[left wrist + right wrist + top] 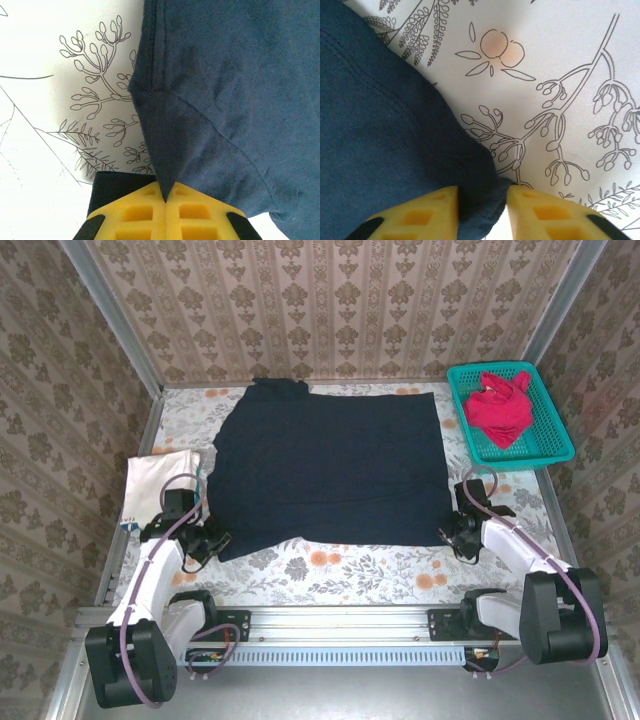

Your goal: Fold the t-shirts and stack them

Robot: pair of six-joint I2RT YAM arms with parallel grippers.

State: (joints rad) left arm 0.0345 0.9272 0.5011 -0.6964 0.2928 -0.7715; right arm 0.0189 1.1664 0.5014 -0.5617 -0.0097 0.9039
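The left hand (165,199) is shut tight, and a corner of the dark navy t-shirt (235,100) is pinched in it. The right hand (482,202) is partly open, and the other near corner of the same shirt is set between its yellow fingers (420,215). The navy shirt is spread flat in the middle of the flowery counter (350,575). A cream-white t-shirt (160,480) is laid at the left edge, just beside it. The bright red t-shirt (500,405) is bunched up inside the teal basket (548,443) at the far right corner.
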